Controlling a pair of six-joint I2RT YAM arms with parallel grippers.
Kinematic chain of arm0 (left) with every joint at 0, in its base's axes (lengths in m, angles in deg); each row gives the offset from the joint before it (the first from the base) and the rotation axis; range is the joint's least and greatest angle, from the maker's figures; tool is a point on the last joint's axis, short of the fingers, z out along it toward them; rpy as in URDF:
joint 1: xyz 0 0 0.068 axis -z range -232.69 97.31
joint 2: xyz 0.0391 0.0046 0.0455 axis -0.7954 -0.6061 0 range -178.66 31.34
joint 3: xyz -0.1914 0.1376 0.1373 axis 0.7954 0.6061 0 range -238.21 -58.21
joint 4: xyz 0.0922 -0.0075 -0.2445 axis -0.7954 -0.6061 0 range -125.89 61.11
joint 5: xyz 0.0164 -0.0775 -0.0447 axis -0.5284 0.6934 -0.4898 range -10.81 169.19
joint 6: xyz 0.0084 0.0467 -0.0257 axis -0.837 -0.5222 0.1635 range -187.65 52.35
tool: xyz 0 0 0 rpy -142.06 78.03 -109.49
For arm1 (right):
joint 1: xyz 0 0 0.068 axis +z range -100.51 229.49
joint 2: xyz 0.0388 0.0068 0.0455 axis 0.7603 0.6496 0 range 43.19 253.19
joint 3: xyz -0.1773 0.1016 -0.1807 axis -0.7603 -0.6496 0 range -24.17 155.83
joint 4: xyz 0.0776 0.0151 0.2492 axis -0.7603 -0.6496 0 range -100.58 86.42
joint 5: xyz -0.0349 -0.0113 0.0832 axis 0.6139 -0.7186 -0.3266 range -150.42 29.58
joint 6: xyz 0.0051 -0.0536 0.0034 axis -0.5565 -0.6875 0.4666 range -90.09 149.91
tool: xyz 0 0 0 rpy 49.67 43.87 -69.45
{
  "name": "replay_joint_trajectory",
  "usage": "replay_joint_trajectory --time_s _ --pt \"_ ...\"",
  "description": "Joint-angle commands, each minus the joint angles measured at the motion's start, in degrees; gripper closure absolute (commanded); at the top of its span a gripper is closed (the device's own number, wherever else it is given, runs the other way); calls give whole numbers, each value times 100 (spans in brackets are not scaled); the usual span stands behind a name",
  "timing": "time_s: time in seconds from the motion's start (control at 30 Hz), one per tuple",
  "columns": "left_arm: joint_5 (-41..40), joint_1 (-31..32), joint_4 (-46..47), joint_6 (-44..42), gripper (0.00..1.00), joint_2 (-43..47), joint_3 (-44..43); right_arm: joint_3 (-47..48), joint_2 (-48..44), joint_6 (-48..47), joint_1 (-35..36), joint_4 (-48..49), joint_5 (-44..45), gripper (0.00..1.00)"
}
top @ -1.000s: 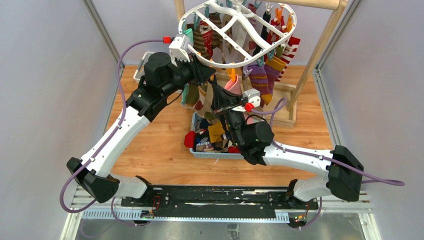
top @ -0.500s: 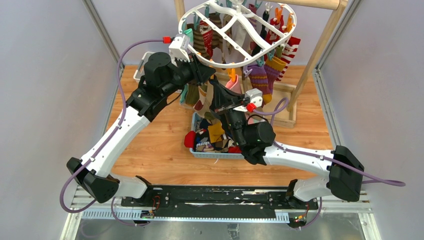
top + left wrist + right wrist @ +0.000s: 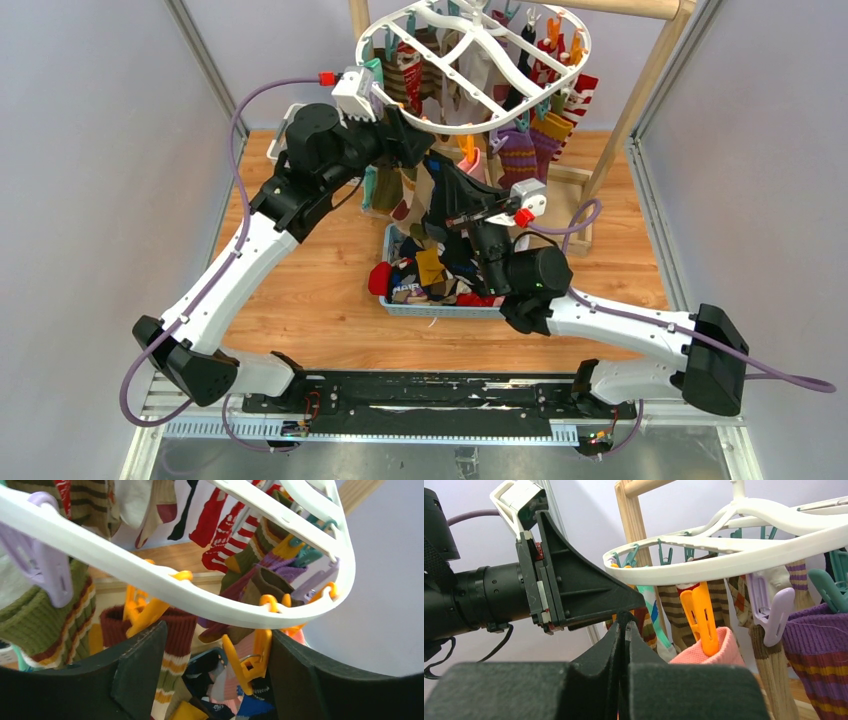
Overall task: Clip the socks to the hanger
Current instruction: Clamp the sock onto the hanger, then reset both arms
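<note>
The hanger (image 3: 470, 125) is a white oval ring on the wooden rack, with several socks (image 3: 520, 150) clipped round its rim. My left gripper (image 3: 425, 150) is just under the rim (image 3: 200, 595) and stands open (image 3: 216, 630). An orange clothespin (image 3: 252, 657) hangs between its fingers, close to the right one, and a maroon striped sock (image 3: 172, 640) hangs by the left one. My right gripper (image 3: 438, 162) is shut (image 3: 626, 617), its tips just below the left gripper's finger (image 3: 584, 590). To its right a pink sock (image 3: 714, 652) hangs from an orange clothespin (image 3: 698, 612).
A blue basket (image 3: 440, 308) of loose socks (image 3: 430, 270) sits on the table below both grippers. The wooden rack's slanted post (image 3: 640, 100) stands to the right and a white basket (image 3: 285, 125) lies behind the left arm. Grey walls close both sides.
The left gripper has opened off the orange clothespin. The right arm has shifted right and its gripper has risen a little. The hanger has swung slightly.
</note>
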Motion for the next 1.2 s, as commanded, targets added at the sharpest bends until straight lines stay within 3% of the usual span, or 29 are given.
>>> replay_joint_trajectory --time_s 0.0,0.07,0.13,0.2,0.3,0.4,0.5,0.6,0.77,1.0,1.17 --pt "-244 -192 -161 -175 18 119 -107 11 -192 265 -97 -377 -36 100" --pt "-1 -220 -303 -250 9 188 -177 65 -222 416 -156 -756 -60 96" --pt "297 -276 -488 -440 1 301 -209 117 -317 638 -260 -1237 -171 72" --pt "529 -326 -765 -703 0 455 -193 145 -450 872 -386 -1778 -306 46" --pt "820 -476 -1423 -1132 0 629 -208 93 -700 1271 -583 -2491 -416 31" --pt "1106 -873 -2120 -1479 0 703 -198 -166 -1049 1482 -782 -3106 -403 26" --pt "1648 -1738 -2289 -1599 0 764 152 -569 -1407 1704 -1043 -3765 -100 24" --pt "2113 -2593 -2023 -1838 0 866 760 -1061 -1809 1939 -1346 -4325 357 23" --pt "2104 -3568 -1142 -2318 0 1020 2016 -1526 -2379 2146 -1669 -5420 1709 21" --pt "2069 -4008 -737 -3203 0 456 2849 -2335 -3252 2601 -1958 -5899 3289 20" --pt "1554 -4184 889 -2892 0 493 4233 -2759 -3080 2880 -2397 -5887 3945 19"
